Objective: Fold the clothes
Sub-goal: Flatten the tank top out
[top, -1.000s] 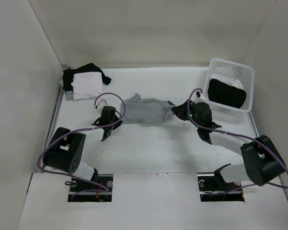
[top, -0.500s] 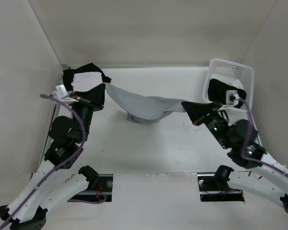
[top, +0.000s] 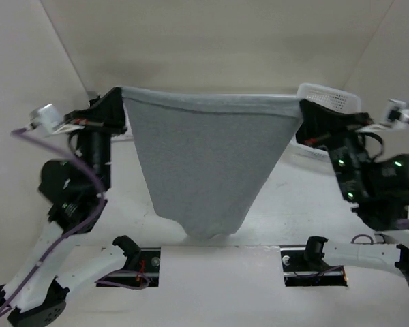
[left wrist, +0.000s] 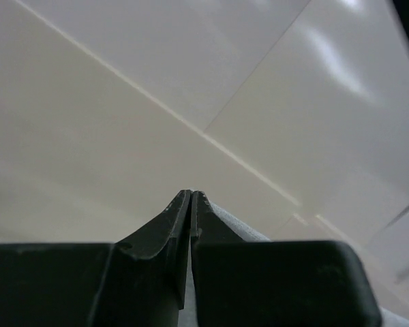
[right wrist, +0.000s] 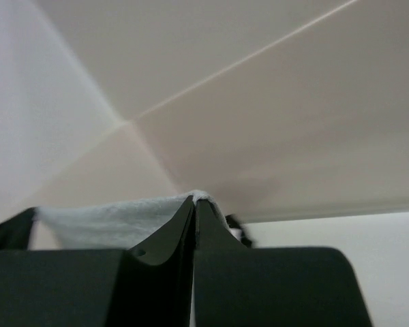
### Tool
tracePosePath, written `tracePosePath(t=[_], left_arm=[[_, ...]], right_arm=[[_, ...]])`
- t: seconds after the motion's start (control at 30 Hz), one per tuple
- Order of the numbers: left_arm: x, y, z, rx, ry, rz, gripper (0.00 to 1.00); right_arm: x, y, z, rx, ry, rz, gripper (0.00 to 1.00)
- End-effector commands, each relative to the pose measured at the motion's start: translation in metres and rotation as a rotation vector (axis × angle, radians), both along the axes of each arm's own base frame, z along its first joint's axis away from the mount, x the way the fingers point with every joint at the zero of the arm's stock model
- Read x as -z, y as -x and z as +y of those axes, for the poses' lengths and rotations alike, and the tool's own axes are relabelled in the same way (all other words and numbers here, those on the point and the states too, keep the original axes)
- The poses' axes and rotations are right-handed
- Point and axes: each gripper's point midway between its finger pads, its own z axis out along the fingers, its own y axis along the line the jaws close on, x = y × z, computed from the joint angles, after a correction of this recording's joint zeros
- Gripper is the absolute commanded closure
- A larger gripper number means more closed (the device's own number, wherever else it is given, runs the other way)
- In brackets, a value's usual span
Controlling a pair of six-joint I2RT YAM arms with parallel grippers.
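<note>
A plain grey T-shirt hangs spread wide in the air between both arms, its top edge pulled taut and its lower part narrowing to a rounded end near the table's front edge. My left gripper is shut on the shirt's upper left corner. My right gripper is shut on the upper right corner. In the left wrist view the closed jaws pinch a strip of grey fabric. In the right wrist view the closed jaws hold pale grey cloth. Other clothes are hidden behind the shirt and arms.
The white lattice basket stands at the back right, partly behind the right arm. Pale walls enclose the white table on three sides. Both arm bases sit at the near edge.
Both arms have risen and moved apart, lifting the grey shirt off the table. It went from a sagging strip to a wide hanging sheet that now hides the pile at back left.
</note>
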Motion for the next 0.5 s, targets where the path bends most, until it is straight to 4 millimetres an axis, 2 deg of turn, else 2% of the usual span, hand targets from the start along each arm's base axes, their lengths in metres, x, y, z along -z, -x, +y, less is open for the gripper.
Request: tracePosePath(t=[0.0,0.03,0.07,0.1,0.13,0.17,0.23,0.27,0.3,0.33,0.43,0.47], left_arm=[[0.105,-0.107,-0.051,0.012,-0.159,0.283,0.99],[0.147,-0.144,-0.046,0.049,-0.114,0.383,1.0],[0.162,-0.155,-0.044,0.067,-0.092,0.42,1.0],[0.189,-0.184,-0.025,0.052,-0.041,0.486,1.0],[0.2,-0.201,-0.013,0.033,-0.018,0.513,1.0],[0.205,-0.213,-0.005,0.013,-0.01,0.525,1.0],[0.201,-0.241,0.005,-0.014,-0.009,0.529,1.0],[0.194,-0.257,0.008,-0.026,-0.015,0.526,1.0],[0.185,-0.269,0.011,-0.031,-0.017,0.517,1.0],[0.168,-0.283,0.012,-0.032,-0.019,0.496,1.0],[0.131,-0.294,0.013,-0.034,-0.022,0.441,1.0],[0.114,-0.293,0.014,-0.04,-0.024,0.411,1.0]], right_arm=[[0.058,-0.08,0.053,-0.008,0.161,0.115,1.0],[0.078,-0.107,0.062,-0.063,0.154,0.166,1.0],[0.091,-0.125,0.064,-0.08,0.143,0.197,1.0],[0.111,-0.154,0.066,-0.102,0.126,0.242,1.0],[0.129,-0.182,0.069,-0.11,0.115,0.281,1.0],[0.138,-0.202,0.072,-0.11,0.115,0.304,1.0],[0.14,-0.237,0.081,-0.121,0.123,0.327,1.0],[0.138,-0.242,0.081,-0.119,0.127,0.327,1.0],[0.126,-0.26,0.081,-0.11,0.129,0.323,1.0],[0.11,-0.276,0.077,-0.092,0.128,0.307,1.0],[0.068,-0.287,0.07,-0.079,0.118,0.257,1.0],[0.046,-0.289,0.068,-0.078,0.118,0.223,1.0]])
